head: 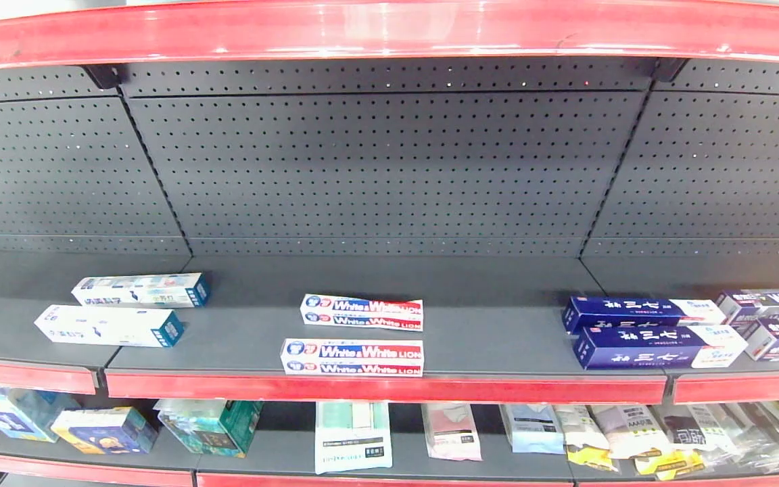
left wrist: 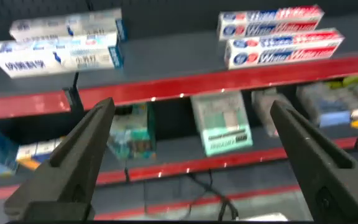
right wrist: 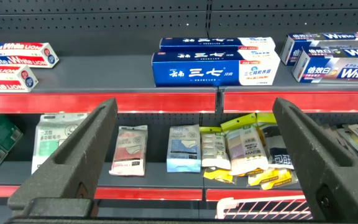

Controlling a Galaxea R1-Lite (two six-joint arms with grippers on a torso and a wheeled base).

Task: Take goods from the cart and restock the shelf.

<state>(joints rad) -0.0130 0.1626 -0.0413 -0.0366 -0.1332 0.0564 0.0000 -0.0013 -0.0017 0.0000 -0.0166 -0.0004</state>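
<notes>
Grey shelf (head: 383, 389) with a red front edge and a perforated back panel (head: 383, 169), over a lower tier (head: 288, 433). The left gripper (left wrist: 191, 168) and the right gripper (right wrist: 194, 165) each face the shelf front with jaws spread wide and nothing held between them. The upper tier lies ahead of both grippers and above them, and carries flat cartons in pairs, one behind the other. A white-and-teal pair (left wrist: 58, 53) and a red-white-and-blue pair (left wrist: 284, 46) lie ahead of the left gripper, the first toward the robot's left and the second toward its right, well apart. A dark blue pair (right wrist: 213, 68) lies straight ahead of the right gripper, with purple-and-silver cartons (right wrist: 334, 59) just beside it toward the robot's right. The lower tier, roughly level with both grippers, holds small boxes (head: 105, 429) toward the left and flat packets (right wrist: 185, 148) ahead of the right gripper, some overlapping. A white wire rack (right wrist: 260, 208) shows below the right gripper, its contents hidden.
</notes>
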